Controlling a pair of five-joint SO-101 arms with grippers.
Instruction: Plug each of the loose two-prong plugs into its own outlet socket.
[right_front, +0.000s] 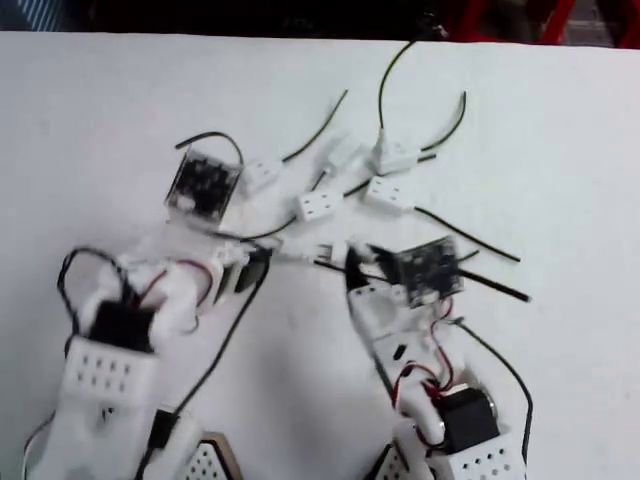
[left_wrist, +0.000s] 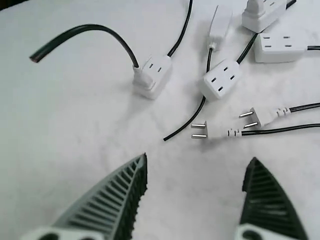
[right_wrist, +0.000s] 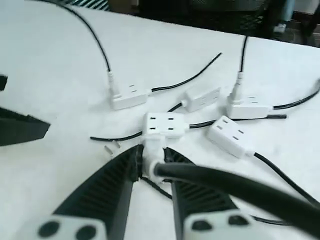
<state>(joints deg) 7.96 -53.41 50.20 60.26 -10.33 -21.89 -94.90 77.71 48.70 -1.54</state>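
Two loose white two-prong plugs lie side by side on the white table: one plug (left_wrist: 200, 130) just ahead of my open left gripper (left_wrist: 198, 160), and a second plug (left_wrist: 254, 118) to its right. My right gripper (right_wrist: 152, 152) is shut on that second plug (right_wrist: 150, 150), its black cable running back past the fingers. The prongs point at a double white outlet (right_wrist: 164, 125) close in front, and a gap still shows between them in the left wrist view. From above, the left gripper (right_front: 250, 265) and right gripper (right_front: 350, 262) face each other.
Several white outlet blocks on short black cables are scattered beyond the grippers: one (right_front: 262, 172), one (right_front: 320, 205), one (right_front: 388, 193) and one (right_front: 395, 158). Black cable ends trail toward the table's far edge (right_front: 300, 38). A finger (right_wrist: 20, 127) of the left gripper shows in the right wrist view.
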